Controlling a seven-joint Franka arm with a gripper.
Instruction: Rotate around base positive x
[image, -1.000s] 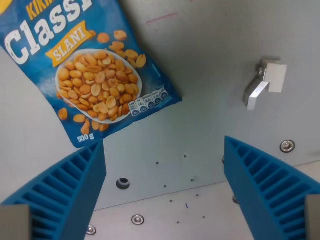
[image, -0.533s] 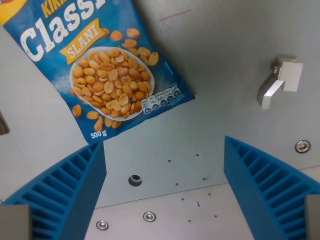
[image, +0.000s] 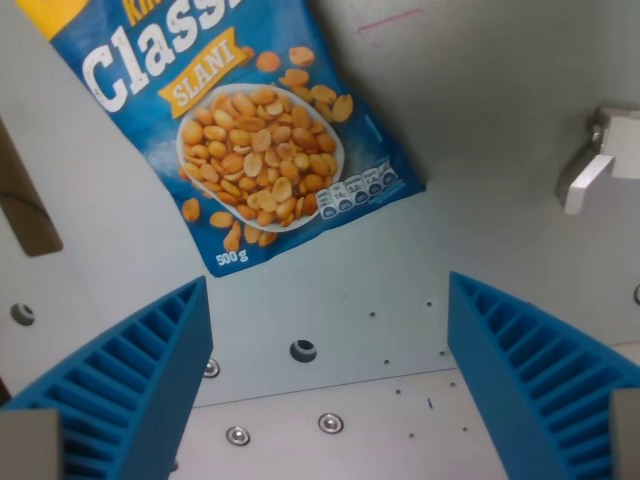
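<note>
1. Wrist view looks down on a grey metal table (image: 480, 130), and we see our two blue ribbed fingers (image: 130, 390) rising from the bottom corners.
2. Our gripper (image: 330, 385) has its jaws spread wide, with nothing between them but bare plate.
3. We find a blue peanut bag (image: 250, 140) lying flat at the upper left, tilted, its lower corner near the tip of the finger on the wrist view's left but apart from it.
4. A small metal bracket (image: 600, 160) sits at the wrist view's right edge, well apart from the bag.
5. Between our fingers we see a round hole (image: 303, 350), some screws (image: 330, 422) and tiny dots.
6. A brownish slot (image: 25, 205) shows at the left edge; we cannot tell what it is.
</note>
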